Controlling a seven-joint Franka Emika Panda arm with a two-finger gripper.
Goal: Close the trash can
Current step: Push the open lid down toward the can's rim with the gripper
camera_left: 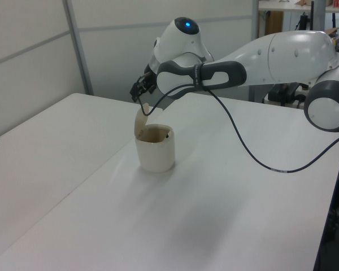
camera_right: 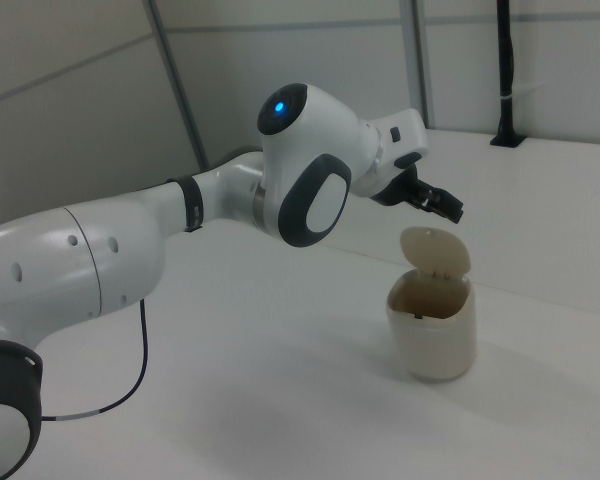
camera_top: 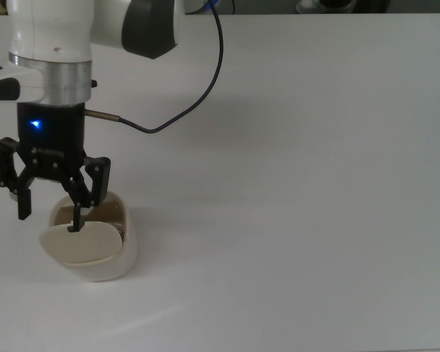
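The trash can [camera_top: 111,258] is a small cream bin standing on the white table at the top view's lower left. Its lid [camera_top: 81,246] is raised on its hinge and stands upright [camera_left: 139,124] at the left view's left side of the body [camera_left: 156,152]. My gripper [camera_top: 50,217] hangs open just above the lid's upper edge. One black finger [camera_top: 77,220] overlaps the lid in the top view, and the other is off to the top view's left. In the right view the gripper [camera_right: 446,207] sits just over the lid [camera_right: 435,252], above the can [camera_right: 435,335].
The white table [camera_top: 315,183] stretches wide to the top view's right. A black cable [camera_top: 205,88] loops from the wrist over the table. In the left view a seam [camera_left: 110,161] between two tabletops runs past the can, and grey wall panels stand behind.
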